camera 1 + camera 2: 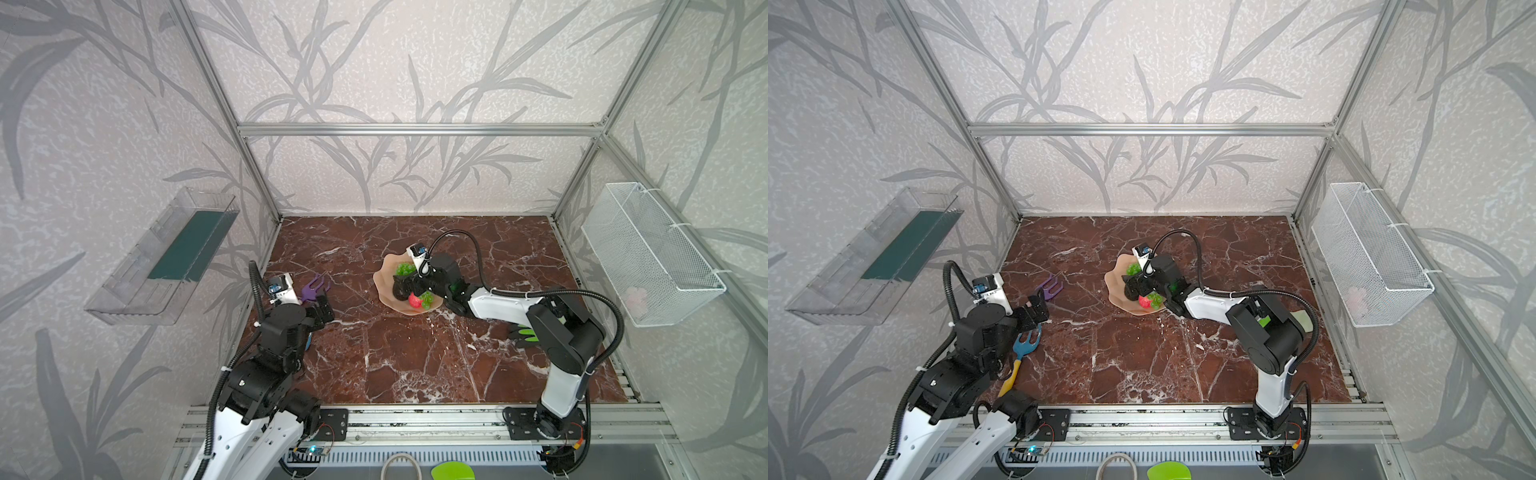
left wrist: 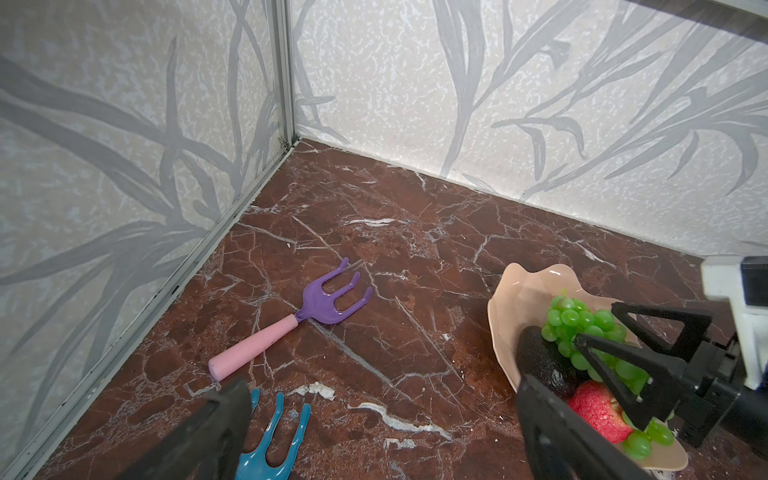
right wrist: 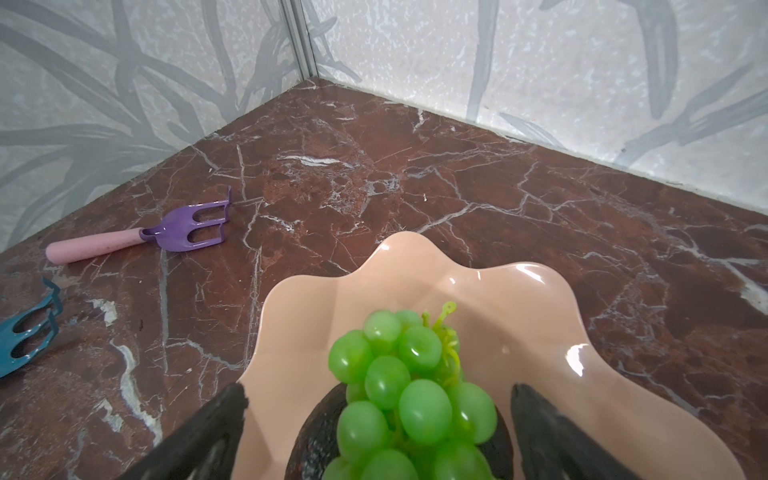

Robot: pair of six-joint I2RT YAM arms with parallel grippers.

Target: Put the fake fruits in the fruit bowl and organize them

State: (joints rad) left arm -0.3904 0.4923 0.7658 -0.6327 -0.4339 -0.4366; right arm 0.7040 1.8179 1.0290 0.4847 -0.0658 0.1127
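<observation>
My right claw (image 3: 378, 394), jaws spread, straddles the grapes (image 3: 415, 399) in the fruit bowl (image 3: 519, 299), long axis straight ahead; my left claw (image 2: 382, 384), spread, stands well apart.

Bowl layout
Grapes (image 3: 415, 395), avocado (image 2: 544, 361) and apple (image 2: 598, 411) lie in the fruit bowl (image 3: 519, 299); a toy fork (image 2: 328, 303) lies left of it.
</observation>
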